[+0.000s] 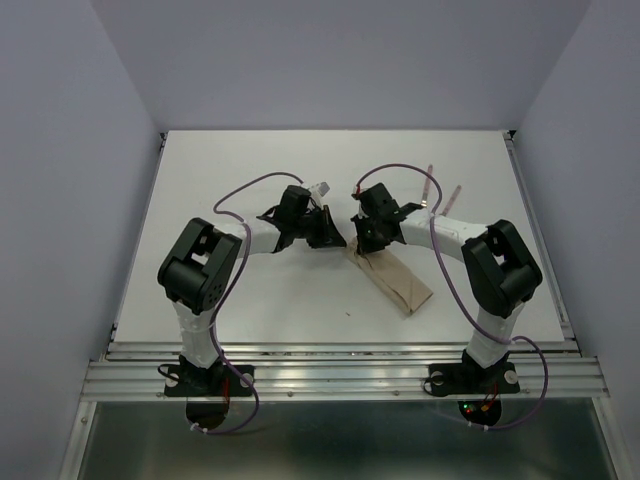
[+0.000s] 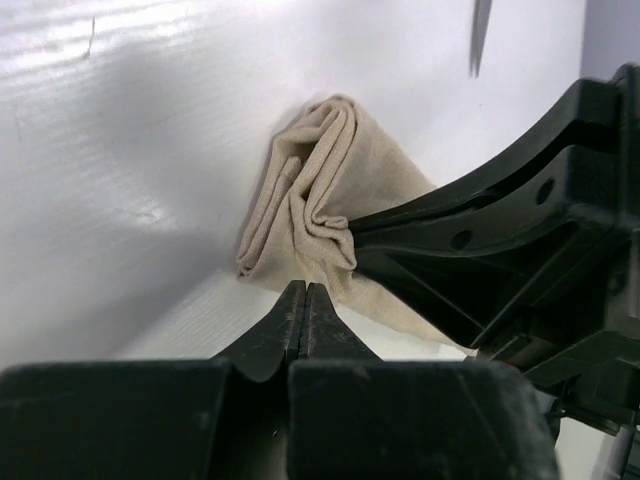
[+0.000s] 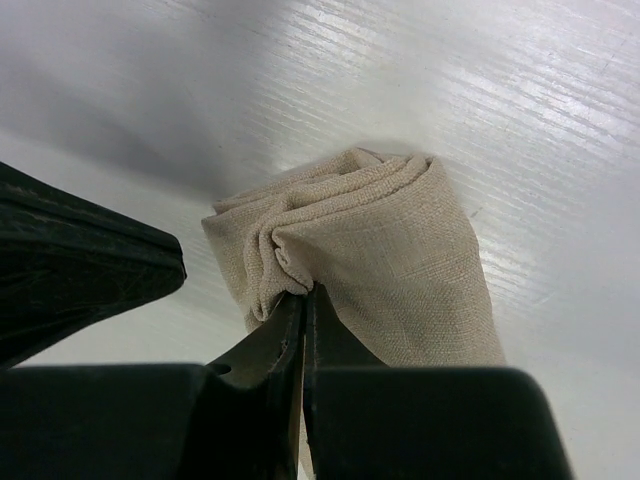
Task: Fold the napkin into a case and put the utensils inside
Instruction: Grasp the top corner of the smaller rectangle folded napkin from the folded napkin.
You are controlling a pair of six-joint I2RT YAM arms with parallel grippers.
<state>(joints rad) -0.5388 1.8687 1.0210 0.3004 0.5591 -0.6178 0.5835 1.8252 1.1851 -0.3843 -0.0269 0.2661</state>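
1. Lying slantwise on the white table, the narrow, layered tan cloth case points its far end at the spot where the two arms meet. The right gripper sits on that end and the left gripper is just beside it.
2. Only the top view takes in the case's whole length. It also shows two slim utensils with pinkish-red handles lying well apart from it, toward the table's far right.
3. The left wrist view shows the rolled end side-on, with cloth wrinkles converging where the right gripper's black tip bites in. A silver metal tip shows at the top edge.
4. In the right wrist view, the right gripper's fingers are pressed together, with a bunched fold at the end of the case nipped between their tips.
5. The left gripper's fingers are fully together with nothing between them. Their tips stop just short of the cloth's lower edge, and the right wrist view shows a strip of bare table between them and the cloth.
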